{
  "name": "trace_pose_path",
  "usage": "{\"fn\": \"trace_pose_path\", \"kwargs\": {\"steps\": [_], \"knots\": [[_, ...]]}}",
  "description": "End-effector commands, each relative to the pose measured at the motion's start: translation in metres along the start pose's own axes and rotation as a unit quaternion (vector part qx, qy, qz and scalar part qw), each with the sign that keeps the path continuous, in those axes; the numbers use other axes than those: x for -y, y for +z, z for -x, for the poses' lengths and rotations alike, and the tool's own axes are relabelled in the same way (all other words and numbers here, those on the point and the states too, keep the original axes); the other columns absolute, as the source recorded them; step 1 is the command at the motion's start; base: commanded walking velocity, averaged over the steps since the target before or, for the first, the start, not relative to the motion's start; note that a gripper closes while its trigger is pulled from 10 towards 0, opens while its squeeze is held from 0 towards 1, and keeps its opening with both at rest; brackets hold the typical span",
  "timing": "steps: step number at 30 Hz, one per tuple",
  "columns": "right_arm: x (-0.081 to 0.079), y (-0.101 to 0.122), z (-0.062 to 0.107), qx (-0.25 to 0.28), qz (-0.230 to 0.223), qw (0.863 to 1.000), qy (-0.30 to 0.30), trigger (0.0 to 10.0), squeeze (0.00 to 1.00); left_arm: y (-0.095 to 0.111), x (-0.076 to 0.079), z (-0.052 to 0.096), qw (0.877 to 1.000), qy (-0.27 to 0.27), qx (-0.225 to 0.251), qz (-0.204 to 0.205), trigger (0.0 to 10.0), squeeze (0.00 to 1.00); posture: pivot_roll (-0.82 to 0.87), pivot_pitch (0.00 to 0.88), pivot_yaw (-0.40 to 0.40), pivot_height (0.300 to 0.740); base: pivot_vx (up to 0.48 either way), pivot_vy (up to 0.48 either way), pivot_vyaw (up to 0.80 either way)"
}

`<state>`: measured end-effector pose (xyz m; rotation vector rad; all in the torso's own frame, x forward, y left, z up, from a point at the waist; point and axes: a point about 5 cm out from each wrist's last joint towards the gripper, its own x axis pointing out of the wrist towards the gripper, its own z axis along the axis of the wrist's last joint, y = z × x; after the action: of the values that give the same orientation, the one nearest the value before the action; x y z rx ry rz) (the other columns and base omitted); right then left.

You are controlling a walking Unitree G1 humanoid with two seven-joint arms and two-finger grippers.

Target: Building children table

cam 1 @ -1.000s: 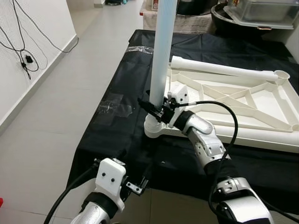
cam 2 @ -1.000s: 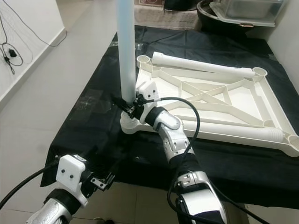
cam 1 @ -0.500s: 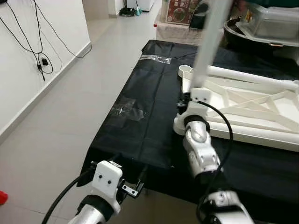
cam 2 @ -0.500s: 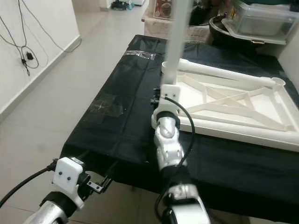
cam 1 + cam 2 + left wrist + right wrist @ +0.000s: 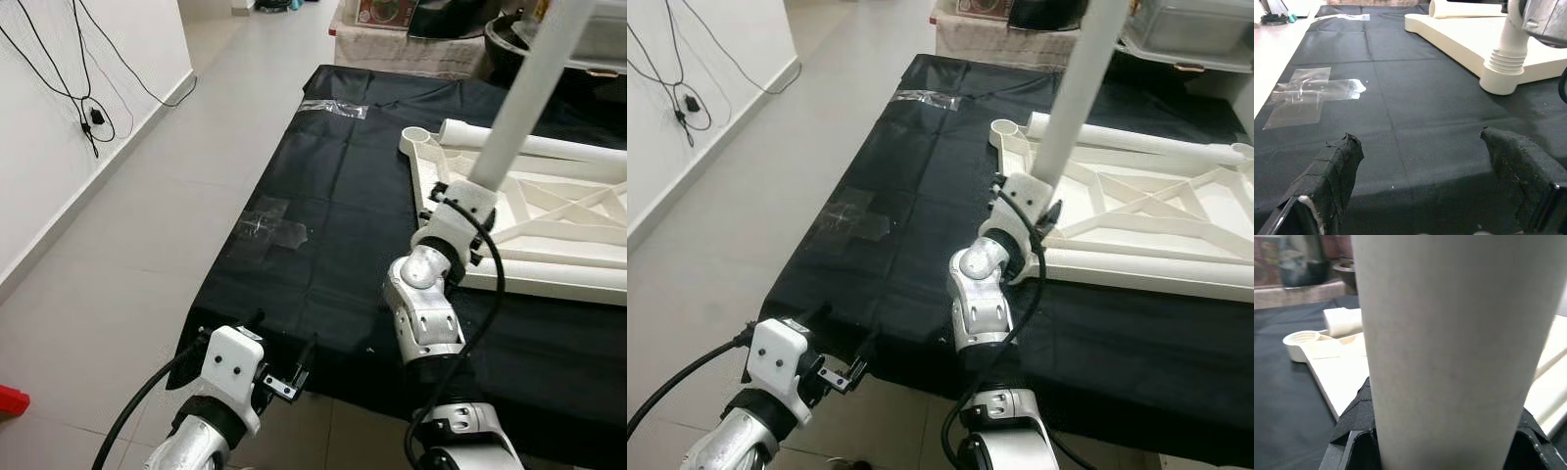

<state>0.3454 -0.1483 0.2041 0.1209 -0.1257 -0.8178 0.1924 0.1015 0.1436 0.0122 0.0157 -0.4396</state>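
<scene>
Jaws of the right gripper [image 5: 1043, 201] clamp a white table leg [image 5: 1079, 73], which tilts up and away from the near corner of the upturned white tabletop [image 5: 1136, 220] lying on the black sheet [image 5: 911, 176]. Left gripper [image 5: 1425, 171] hangs low at the sheet's near edge, fingers [image 5: 1334, 169] spread wide apart, holding nothing.
</scene>
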Motion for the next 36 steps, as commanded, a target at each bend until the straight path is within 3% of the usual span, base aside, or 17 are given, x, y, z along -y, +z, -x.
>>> {"fn": "trace_pose_path", "kwargs": {"steps": [1, 3, 4, 5, 7, 13, 19, 20, 28, 29, 30, 36], "knots": [[-0.012, -0.037, 0.037, -0.138, -0.009, 0.990, -0.015, 0.0, 0.00, -0.006, 0.000, 0.001, 1.000, -0.005, -0.014, -0.004, 10.0, 0.00, 0.17, 0.167, -0.027, 0.740, 0.000, 0.000, 0.00], [-0.012, -0.036, 0.038, -0.141, -0.012, 0.990, -0.010, 0.0, 0.00, -0.006, 0.000, 0.001, 1.000, -0.006, -0.015, -0.004, 10.0, 0.00, 0.17, 0.169, -0.025, 0.740, 0.000, 0.000, 0.00], [-0.013, -0.037, 0.038, -0.149, -0.016, 0.989, -0.004, 4.2, 0.00, -0.006, 0.000, 0.001, 1.000, -0.007, -0.015, -0.004, 10.0, 0.00, 0.17, 0.169, -0.025, 0.740, 0.000, 0.000, 0.00], [-0.014, -0.037, 0.039, -0.152, -0.019, 0.988, -0.002, 9.5, 0.00, -0.006, 0.000, 0.001, 1.000, -0.008, -0.015, -0.004, 10.0, 0.00, 0.17, 0.169, -0.025, 0.740, 0.000, 0.000, 0.00], [-0.015, -0.038, 0.039, -0.152, -0.019, 0.988, 0.011, 10.0, 0.00, -0.007, 0.000, 0.001, 1.000, -0.008, -0.016, -0.004, 10.0, 0.00, 0.17, 0.169, -0.024, 0.740, 0.000, 0.000, 0.00], [-0.019, -0.037, 0.042, -0.157, -0.023, 0.987, 0.031, 10.0, 0.00, -0.007, 0.000, 0.001, 1.000, -0.009, -0.018, -0.004, 10.0, 0.00, 0.17, 0.168, -0.021, 0.740, 0.000, 0.000, 0.00], [-0.023, -0.033, 0.045, -0.139, -0.021, 0.985, 0.097, 10.0, 0.00, -0.008, 0.000, 0.001, 1.000, -0.009, -0.018, -0.005, 10.0, 0.00, 0.16, 0.165, -0.021, 0.740, 0.000, 0.000, 0.00], [-0.024, -0.033, 0.046, -0.137, -0.022, 0.984, 0.108, 10.0, 1.00, -0.008, 0.000, 0.001, 1.000, -0.009, -0.019, -0.005, 10.0, 0.00, 0.16, 0.165, -0.021, 0.740, 0.000, 0.000, 0.00], [-0.024, -0.031, 0.045, -0.126, -0.023, 0.984, 0.123, 10.0, 1.00, -0.009, 0.000, 0.000, 1.000, -0.010, -0.020, -0.004, 10.0, 0.00, 0.16, 0.163, -0.022, 0.740, 0.000, 0.000, 0.00], [-0.024, -0.031, 0.045, -0.118, -0.020, 0.984, 0.131, 10.0, 0.67, -0.009, 0.000, 0.000, 1.000, -0.010, -0.020, -0.004, 10.0, 0.00, 0.16, 0.161, -0.021, 0.740, 0.000, 0.000, 0.00], [-0.024, -0.029, 0.044, -0.110, -0.019, 0.984, 0.138, 10.0, 0.00, -0.009, 0.000, 0.000, 1.000, -0.010, -0.020, -0.004, 10.0, 0.00, 0.16, 0.160, -0.019, 0.740, 0.000, 0.000, 0.00], [-0.019, -0.023, 0.039, -0.079, -0.033, 0.982, 0.166, 10.0, 0.00, -0.010, 0.000, 0.001, 1.000, -0.011, -0.021, -0.003, 10.0, 0.00, 0.15, 0.152, -0.020, 0.740, 0.000, 0.000, 0.00]]}}
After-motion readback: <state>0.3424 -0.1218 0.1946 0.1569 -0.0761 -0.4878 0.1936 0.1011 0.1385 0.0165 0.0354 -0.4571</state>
